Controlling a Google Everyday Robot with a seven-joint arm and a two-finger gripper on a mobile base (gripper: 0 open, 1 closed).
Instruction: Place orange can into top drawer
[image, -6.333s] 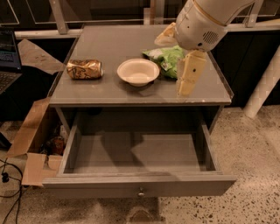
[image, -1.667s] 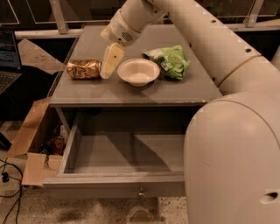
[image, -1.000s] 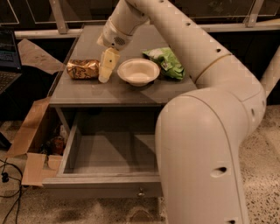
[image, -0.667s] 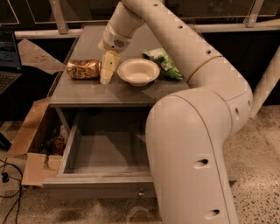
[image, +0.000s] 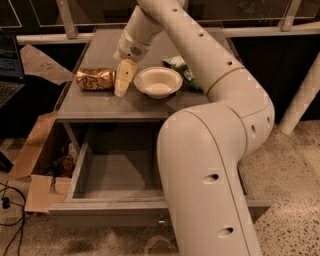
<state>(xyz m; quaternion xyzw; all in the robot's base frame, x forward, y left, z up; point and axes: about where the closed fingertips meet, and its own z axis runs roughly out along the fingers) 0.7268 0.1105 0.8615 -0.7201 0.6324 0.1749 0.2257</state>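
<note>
My gripper (image: 122, 88) hangs in the upper left of the frame, pointing down at the table (image: 102, 108), with its tip low over the top. It sits between the can (image: 95, 79) and the bowl (image: 158, 82). I cannot tell from here whether it is open or closed. It holds nothing that I can see.

The can lies on its side near the table's left edge, with its right end just beside the gripper. I cannot tell whether the two touch. The bowl stands upright to the right of the gripper, slightly apart from it. A green bag (image: 181, 69) lies behind the bowl, partly hidden by my arm (image: 215, 150).

The arm fills the centre and right of the frame, rising from the bottom edge and bending back to the upper left. The drawer (image: 117, 175) is pulled out below the table, in the lower left. What I see of its inside is bare, and the arm covers its right part. Its knob (image: 161, 220) shows at the bottom centre. An open cardboard box (image: 34, 155) stands at the left edge.
</note>
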